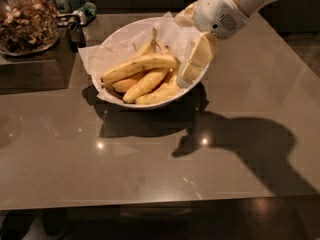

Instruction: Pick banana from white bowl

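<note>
Right now the banana [142,65] lies across the top of the pile in the white bowl [116,36], toward the far side of the table [150,164]. The gripper [187,75] dips into the bowl's right side, just beside the banana's right end; it is wide open. The fruit looks light, soft and easily bruised, so a gentle pinch across its middle seems best.

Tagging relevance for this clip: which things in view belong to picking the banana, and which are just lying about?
Job in hand: banana; white bowl holding it; gripper at the bowl's right side, jaws open.

Lying about: shorter bananas in the same bowl; jar of nuts at far left; table.
</note>
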